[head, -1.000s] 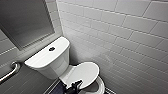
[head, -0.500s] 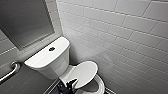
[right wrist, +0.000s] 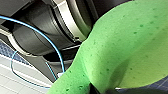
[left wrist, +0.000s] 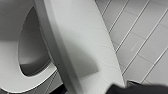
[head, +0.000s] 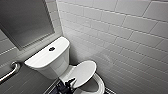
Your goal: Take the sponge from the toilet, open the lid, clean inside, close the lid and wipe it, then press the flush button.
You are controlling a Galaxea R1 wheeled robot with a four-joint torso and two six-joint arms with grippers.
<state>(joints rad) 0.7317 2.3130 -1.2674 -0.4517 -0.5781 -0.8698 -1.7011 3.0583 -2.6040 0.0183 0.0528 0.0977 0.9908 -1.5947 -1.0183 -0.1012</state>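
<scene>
The white lid [head: 83,72] stands half-raised and tilted over the seat ring [head: 101,86]. My left gripper [head: 69,83], dark and open, sits at the lid's near left edge. The left wrist view looks along the lid [left wrist: 82,45], with the seat ring [left wrist: 10,65] and the dark bowl beside it. The bright green sponge [right wrist: 120,50] shows very large in the right wrist view, pinched at its narrow part, with my right gripper [right wrist: 102,90] shut on it. The dark round flush button [head: 52,49] sits in the middle of the white tank top [head: 40,61].
A white tiled wall [head: 125,37] runs close along the toilet's right side. A metal grab bar [head: 10,71] is fixed to the wall left of the tank, below a dark framed panel [head: 25,22]. Part of the robot with a blue cable [right wrist: 51,45] lies beside the sponge.
</scene>
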